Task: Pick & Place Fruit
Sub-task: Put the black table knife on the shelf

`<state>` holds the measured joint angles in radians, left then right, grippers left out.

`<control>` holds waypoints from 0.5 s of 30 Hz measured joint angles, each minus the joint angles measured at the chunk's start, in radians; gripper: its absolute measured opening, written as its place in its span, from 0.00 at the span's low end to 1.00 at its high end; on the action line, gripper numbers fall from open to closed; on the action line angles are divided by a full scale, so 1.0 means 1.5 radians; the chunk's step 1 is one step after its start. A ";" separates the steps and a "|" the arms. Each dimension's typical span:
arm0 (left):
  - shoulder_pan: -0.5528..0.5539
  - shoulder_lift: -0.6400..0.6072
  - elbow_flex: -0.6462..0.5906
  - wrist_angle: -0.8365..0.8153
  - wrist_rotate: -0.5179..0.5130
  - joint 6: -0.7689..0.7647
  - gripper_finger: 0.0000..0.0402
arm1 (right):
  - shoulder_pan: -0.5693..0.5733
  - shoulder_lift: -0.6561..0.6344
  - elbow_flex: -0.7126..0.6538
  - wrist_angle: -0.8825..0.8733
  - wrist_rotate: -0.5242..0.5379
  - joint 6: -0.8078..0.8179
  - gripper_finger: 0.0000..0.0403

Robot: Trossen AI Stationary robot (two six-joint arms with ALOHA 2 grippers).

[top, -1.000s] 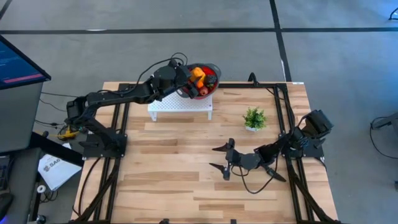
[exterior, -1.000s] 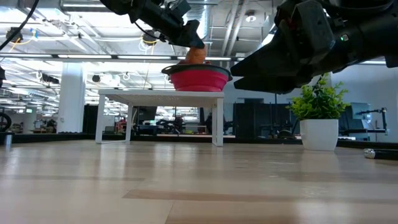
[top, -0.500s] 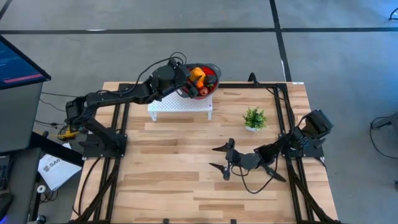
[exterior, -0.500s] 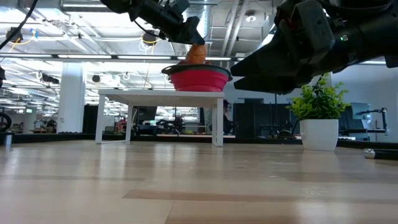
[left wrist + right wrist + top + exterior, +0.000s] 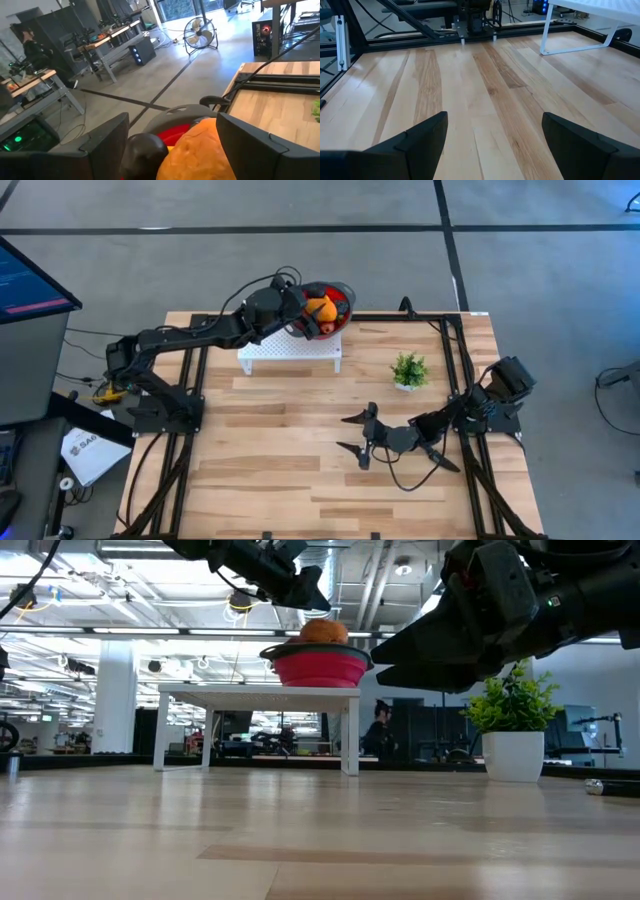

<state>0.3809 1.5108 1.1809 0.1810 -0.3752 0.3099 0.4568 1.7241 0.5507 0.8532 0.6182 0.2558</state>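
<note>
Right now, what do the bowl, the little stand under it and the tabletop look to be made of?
Bowl: matte red, stepped sides with a dark rim, likely collapsible silicone. Stand: white perforated top on thin legs, probably painted metal or plastic. Tabletop: light wood planks, visible grain, satin finish.

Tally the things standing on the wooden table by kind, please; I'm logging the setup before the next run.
White stand: 1
Red bowl holding fruit, on the stand: 1
Potted green plant: 1
Total: 3
The fruit pieces overlap too much to count.
</note>
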 joint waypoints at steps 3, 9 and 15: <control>0.000 0.000 0.000 0.000 -0.001 0.000 0.73 | 0.000 0.000 0.000 0.000 0.000 0.000 0.79; -0.017 -0.036 0.000 -0.001 -0.047 -0.001 0.73 | 0.000 0.000 0.000 -0.009 0.010 0.000 0.79; -0.121 -0.105 0.001 -0.016 -0.043 -0.015 0.73 | 0.032 -0.012 0.000 -0.045 0.130 -0.018 0.79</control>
<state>0.1991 1.3533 1.1820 0.1570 -0.4400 0.2876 0.5050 1.7061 0.5510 0.7861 0.8134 0.2287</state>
